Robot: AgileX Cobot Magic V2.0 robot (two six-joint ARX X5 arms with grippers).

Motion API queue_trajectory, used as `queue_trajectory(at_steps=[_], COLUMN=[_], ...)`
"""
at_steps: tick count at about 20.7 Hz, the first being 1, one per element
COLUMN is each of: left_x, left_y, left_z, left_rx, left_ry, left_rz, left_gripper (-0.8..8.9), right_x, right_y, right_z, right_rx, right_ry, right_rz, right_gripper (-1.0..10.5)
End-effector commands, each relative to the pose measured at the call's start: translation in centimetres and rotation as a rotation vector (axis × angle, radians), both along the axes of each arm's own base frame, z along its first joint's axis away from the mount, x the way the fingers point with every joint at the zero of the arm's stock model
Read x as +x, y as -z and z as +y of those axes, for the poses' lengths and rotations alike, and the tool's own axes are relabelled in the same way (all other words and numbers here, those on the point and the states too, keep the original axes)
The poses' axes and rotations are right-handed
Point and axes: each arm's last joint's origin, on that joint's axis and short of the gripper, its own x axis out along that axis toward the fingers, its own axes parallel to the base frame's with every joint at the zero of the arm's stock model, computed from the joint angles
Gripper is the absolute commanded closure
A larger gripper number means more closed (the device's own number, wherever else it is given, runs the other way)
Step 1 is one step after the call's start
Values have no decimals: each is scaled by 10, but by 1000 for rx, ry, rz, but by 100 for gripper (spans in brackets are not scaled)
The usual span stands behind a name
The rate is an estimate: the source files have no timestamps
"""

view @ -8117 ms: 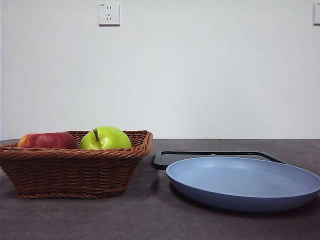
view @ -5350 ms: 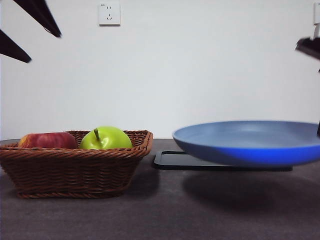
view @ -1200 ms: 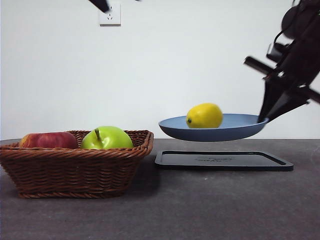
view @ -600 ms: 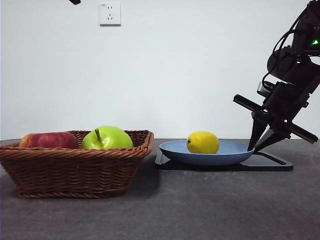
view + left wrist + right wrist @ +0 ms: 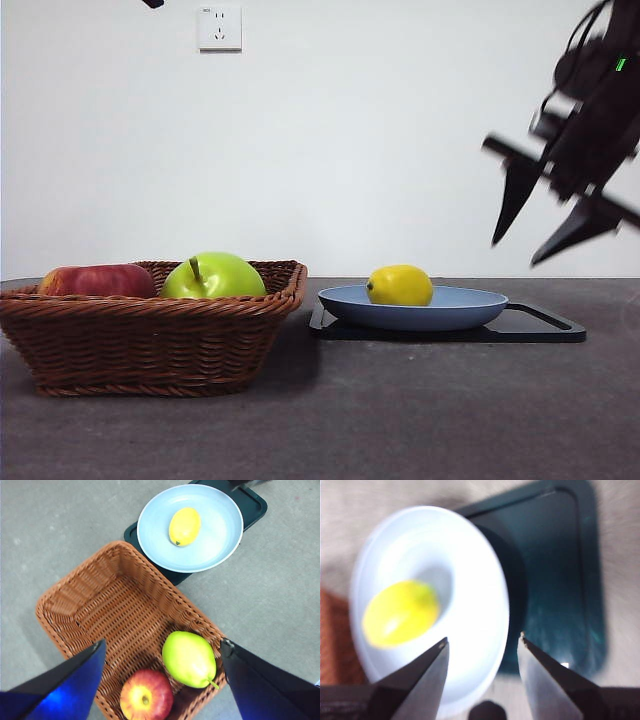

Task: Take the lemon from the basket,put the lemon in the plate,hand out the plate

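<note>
The lemon [image 5: 400, 285] is a small bright yellow oval, smooth and a bit glossy, with a little dark nub at one end. It's sitting in the plate [image 5: 470, 308], toward the plate's left side in the front view. The plate is round, shallow, matte light blue with a low raised rim, and it rests on a flat black tray [image 5: 545, 328] with rounded corners and a thin lip.

Left of that is the basket [image 5: 150, 340], brown woven wicker, rectangular with flared sides and a braided rim. Inside there's a shiny green pear [image 5: 212, 276] with a stem and a red apple [image 5: 95, 281] with yellowish streaks, side by side at one end. The rest of the basket floor shows bare weave.

The right hand [image 5: 545, 225] hangs in the air above the right end of the tray, jaws spread apart and gripping nothing. It's pretty blurred, so I can't make out much detail on it. The left hand [image 5: 162, 652] is high over the basket, jaws wide open, empty too.

The surface [image 5: 400, 420] is dark grey and speckled, kind of stone-like.
</note>
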Motion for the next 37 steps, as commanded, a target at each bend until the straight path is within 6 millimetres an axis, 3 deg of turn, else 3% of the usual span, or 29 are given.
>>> queue_trajectory(at_steps=[1,4,6,10,13,17,22,26,37], left_x=[3,4,4,14,11,-18,-67,-88,-88], left_y=[-5,-7,-5,20,52,83,107,115,115], left_z=[-4,-5,-4,8,30,70,105,114,114], left_rx=[2,12,42,49,-35,-196,-353,-395,-395], left_ry=[38,69,90,38,-4,-81,-194,-204,-204], left_rz=[-43,-77,-81,-61,-107,-232,-385,-425,-425], left_gripper=[522,719,808,808,808,808,808,807,805], right_x=[-15,-45,-66,-106,-140,-189,-232,-239,-239], right_y=[-21,-45,-60,-82,-89,-75,-37,-28,-28], right_z=[-1,6,14,35,47,47,31,27,27], right_rx=[-43,-90,-160,-394,-431,-413,-365,-351,-352], right_ry=[-70,-184,-246,-236,-231,-157,-23,-12,-11], right_rz=[-5,18,21,-111,-331,-664,-897,-893,-893], right_gripper=[784,918,944,944,944,944,944,944,944])
